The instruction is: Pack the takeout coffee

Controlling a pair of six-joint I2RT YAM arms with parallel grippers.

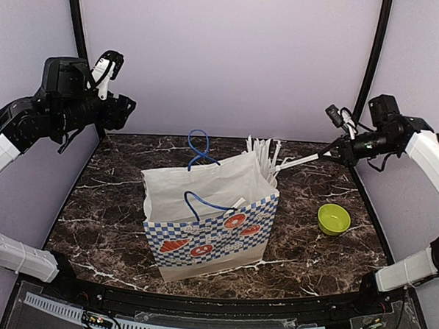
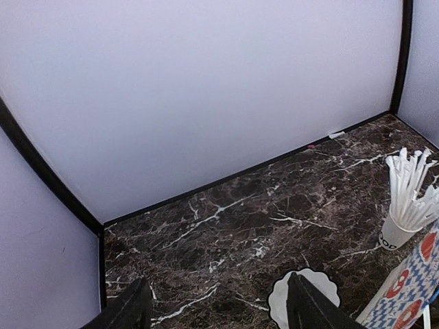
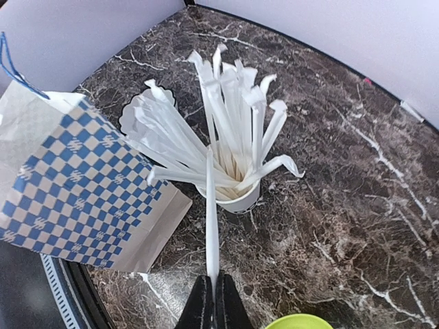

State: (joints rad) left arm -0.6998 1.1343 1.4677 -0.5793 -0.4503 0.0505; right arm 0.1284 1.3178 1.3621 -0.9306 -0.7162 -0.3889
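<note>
Nearest the arms I saw the checked paper bag standing open on the marble table, with the green bowl to its right, well apart. Just behind the bag stood the white cup full of straws, and the right gripper was closed on a wrapped straw whose far end reached among them. Farther back at the left, the left gripper hung high with jaws wide and nothing between; the coffee cups showed in no view, so I could not tell where they were.
</note>
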